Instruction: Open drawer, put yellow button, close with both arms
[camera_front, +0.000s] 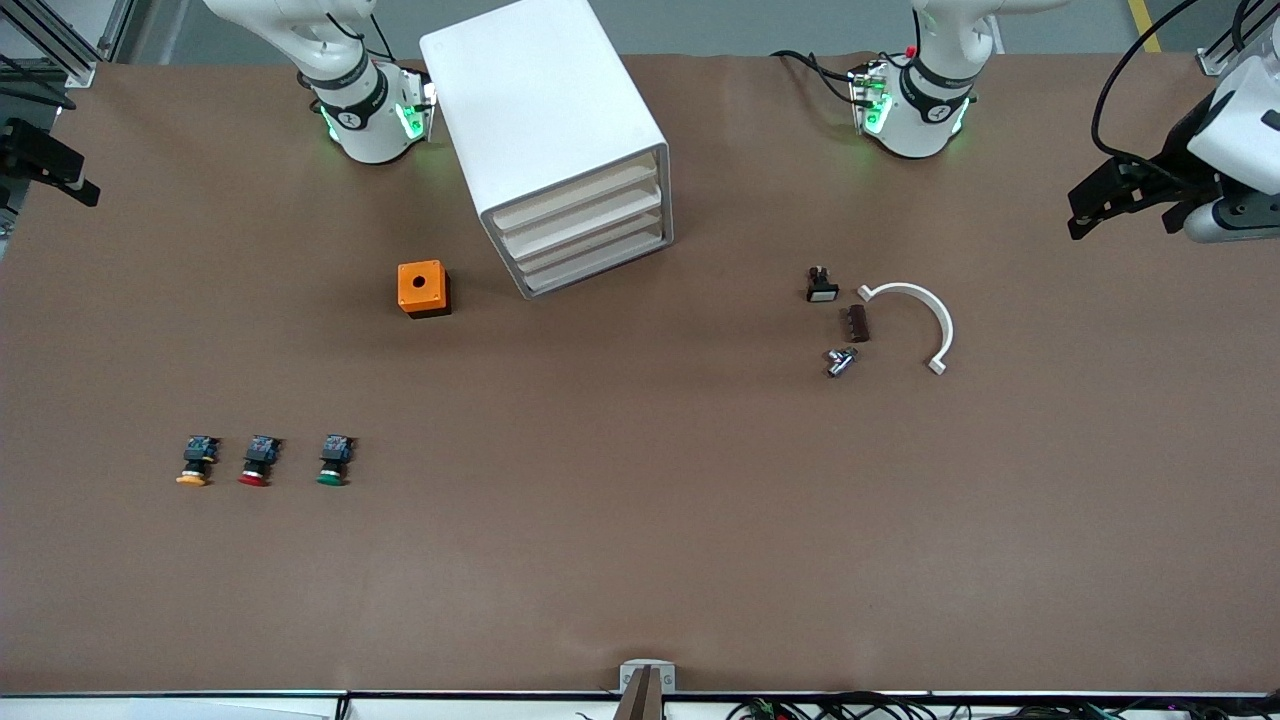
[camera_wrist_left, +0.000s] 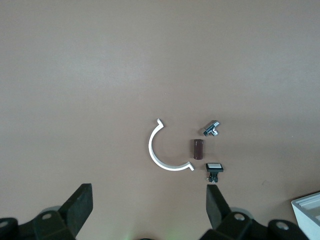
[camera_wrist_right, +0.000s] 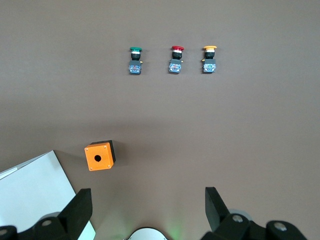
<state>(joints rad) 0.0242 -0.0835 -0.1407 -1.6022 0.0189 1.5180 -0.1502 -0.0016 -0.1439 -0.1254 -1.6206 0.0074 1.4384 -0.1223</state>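
The white cabinet (camera_front: 545, 110) stands between the arm bases, with all four drawers shut. The top drawer (camera_front: 575, 195) is shut. The yellow button (camera_front: 195, 462) lies toward the right arm's end, nearer the front camera, beside the red button (camera_front: 258, 462) and the green button (camera_front: 333, 460). It also shows in the right wrist view (camera_wrist_right: 210, 59). My right gripper (camera_wrist_right: 147, 200) is open and empty, high over the table at its own end (camera_front: 60, 170). My left gripper (camera_wrist_left: 149, 200) is open and empty, high over its own end (camera_front: 1090, 200).
An orange box (camera_front: 422, 288) with a round hole stands beside the cabinet. Toward the left arm's end lie a white arc (camera_front: 925, 320), a brown block (camera_front: 857, 324), a metal fitting (camera_front: 840, 361) and a black switch (camera_front: 821, 286).
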